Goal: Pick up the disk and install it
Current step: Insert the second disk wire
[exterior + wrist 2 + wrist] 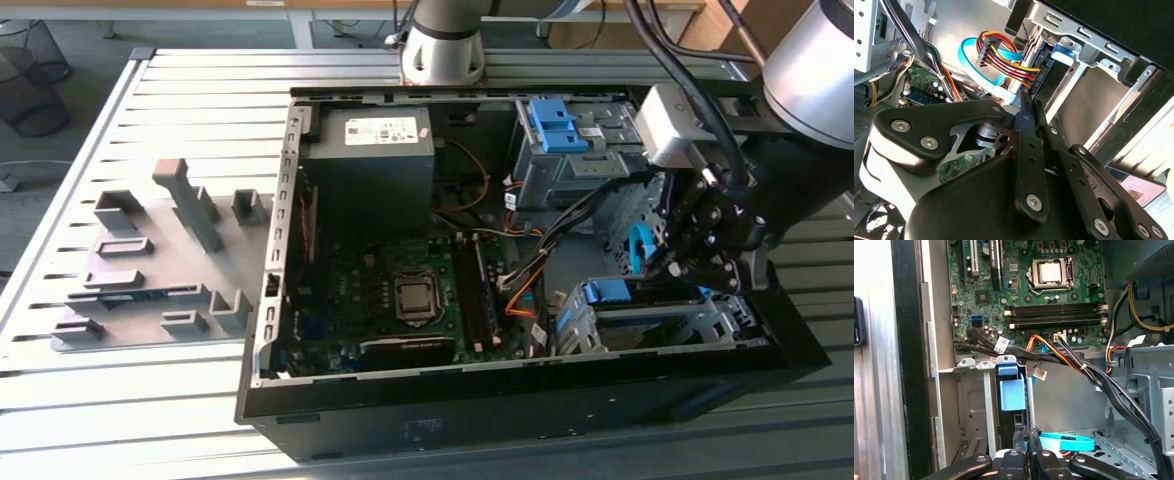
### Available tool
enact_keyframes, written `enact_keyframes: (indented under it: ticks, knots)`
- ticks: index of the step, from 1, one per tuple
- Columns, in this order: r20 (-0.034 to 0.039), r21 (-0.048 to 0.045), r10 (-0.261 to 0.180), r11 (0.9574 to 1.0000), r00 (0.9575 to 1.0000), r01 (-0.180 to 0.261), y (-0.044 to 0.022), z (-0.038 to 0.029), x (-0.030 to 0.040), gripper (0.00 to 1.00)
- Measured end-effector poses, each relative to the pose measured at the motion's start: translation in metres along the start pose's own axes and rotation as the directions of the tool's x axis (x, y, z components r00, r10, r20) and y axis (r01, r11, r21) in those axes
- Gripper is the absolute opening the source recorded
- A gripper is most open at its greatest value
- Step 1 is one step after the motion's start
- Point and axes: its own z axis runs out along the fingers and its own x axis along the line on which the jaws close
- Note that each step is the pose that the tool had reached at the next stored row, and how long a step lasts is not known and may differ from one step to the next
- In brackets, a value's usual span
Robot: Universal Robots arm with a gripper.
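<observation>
Disk (1013,407) sits on edge in the drive cage (971,405) at the computer case's (283,250) front corner. Gripper (1027,444), fingers pinched shut, presses its end (rigid, dense, shock-sensitive; blue rails suit handling).

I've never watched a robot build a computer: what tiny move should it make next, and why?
Probably a gentle push on the disk, deeper into its metal cage. The disk's blue handle already sits in the cage slot, and the shut end effector is right beside its end.
</observation>
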Motion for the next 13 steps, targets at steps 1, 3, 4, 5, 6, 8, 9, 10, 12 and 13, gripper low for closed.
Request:
enact_keyframes:
  ticks: [1, 3, 4, 5, 6, 8, 9, 10, 12, 13]
  knots:
    - [0.0001, -0.0008, 0.0, 1.0, 1.0, 0.0, -0.0003, 0.0002, 0.0, 0.15]
    - [-0.0001, -0.0022, 0.003, 1.0, 1.0, -0.003, -0.0008, 0.0004, 0.0, 0.15]
    - [-0.0002, -0.0026, 0.004, 1.0, 1.0, -0.004, -0.001, 0.0006, 0.0001, 0.15]
    - [0.0, -0.0027, 0.007, 1.0, 1.0, -0.007, -0.0012, 0.001, 0.0001, 0.15]
    - [0.0, -0.0028, 0.01, 1.0, 1.0, -0.01, -0.0013, 0.0013, 0.0001, 0.15]
    - [-0.0002, -0.0031, 0.012, 0.9999, 0.9999, -0.012, -0.0015, 0.0019, 0.0002, 0.15]
    - [-0.0002, -0.0037, 0.013, 0.9999, 0.9999, -0.013, -0.0016, 0.0022, 0.0002, 0.15]
    - [0.0, -0.0044, 0.013, 0.9999, 0.9999, -0.013, -0.0017, 0.0025, 0.0003, 0.15]
    - [0.0005, -0.0055, 0.012, 0.9999, 0.9999, -0.012, -0.0017, 0.0027, 0.0003, 0.15]
    - [0.001, -0.0058, 0.012, 0.9999, 0.9999, -0.012, -0.0018, 0.0028, 0.0003, 0.15]
